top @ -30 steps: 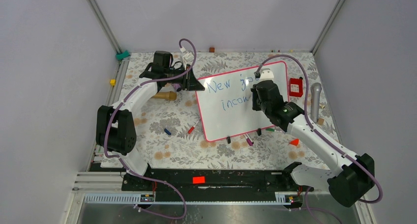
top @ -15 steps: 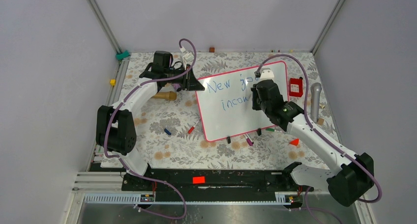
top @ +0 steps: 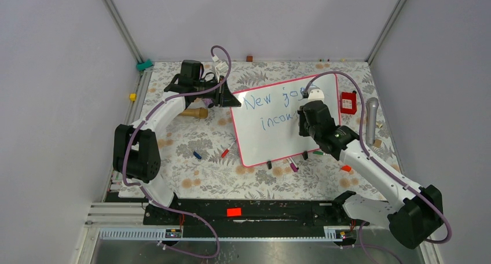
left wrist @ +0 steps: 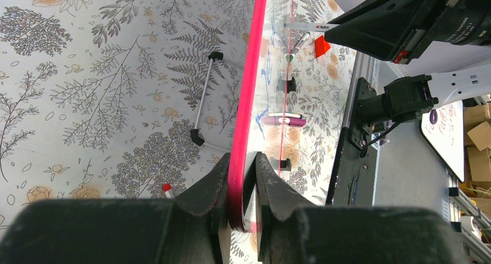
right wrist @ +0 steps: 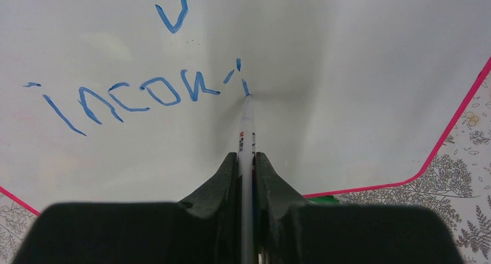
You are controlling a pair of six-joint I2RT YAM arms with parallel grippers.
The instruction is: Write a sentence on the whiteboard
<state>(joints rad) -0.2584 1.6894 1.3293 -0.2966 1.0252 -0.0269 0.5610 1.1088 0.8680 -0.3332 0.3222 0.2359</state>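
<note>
right gripper (right wrist: 247, 160) clamped on white marker (right wrist: 247, 122), small black print on barrel unreadable. marker tip touching whiteboard (right wrist: 359, 73) at end of lower line. sentence (right wrist: 145, 93) in blue: top line "new jo", lower line roughly "incou", last strokes broken. right arm stretched forward-left from its base over board's right half. left gripper (left wrist: 241, 177) pinching pink frame (left wrist: 250, 79) at board's far-left corner, elbow bent high. board on floral table (top: 197, 171), between arms.

Overhead view, two wrist close-ups, whiteboard (top: 272, 145) shared
</note>
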